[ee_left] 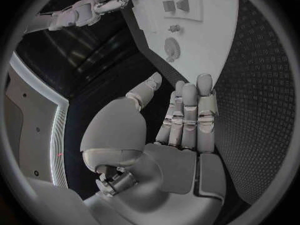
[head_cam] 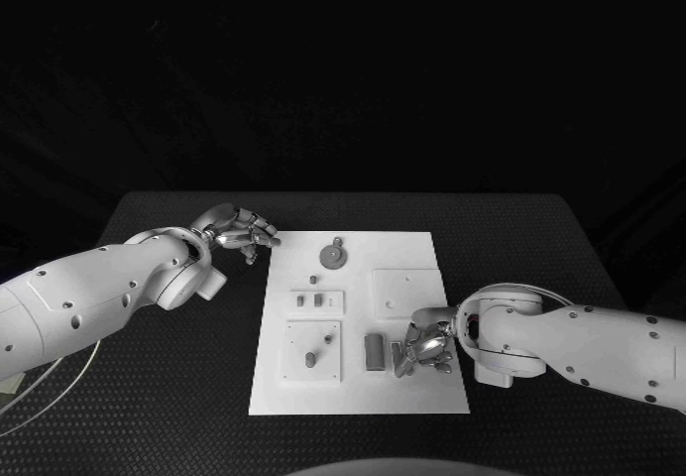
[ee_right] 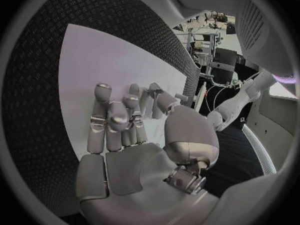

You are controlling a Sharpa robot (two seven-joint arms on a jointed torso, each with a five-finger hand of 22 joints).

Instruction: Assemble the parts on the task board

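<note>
The white task board [head_cam: 358,392] [ee_left: 212,50] [ee_right: 106,60] lies in the middle of the table. On it are a round disc part [head_cam: 333,255] [ee_left: 172,48], two small upright parts [head_cam: 307,297] [ee_left: 177,5], two small parts on a square panel [head_cam: 317,349] and a dark rectangular part [head_cam: 375,350]. My right hand [head_cam: 424,347] [ee_right: 134,130] hovers over the board's near right side, just right of the dark part. Its thumb and a finger come together over a small grey piece [head_cam: 404,359]; whether they grip it is unclear. My left hand [head_cam: 240,230] [ee_left: 181,120] hovers off the board's far left corner, fingers straight, holding nothing.
A blank square panel [head_cam: 401,291] sits on the board just beyond my right hand. Black table [head_cam: 543,248] surrounds the board on all sides. My left forearm [head_cam: 100,293] crosses the table's left part, my right forearm [head_cam: 586,342] its right part.
</note>
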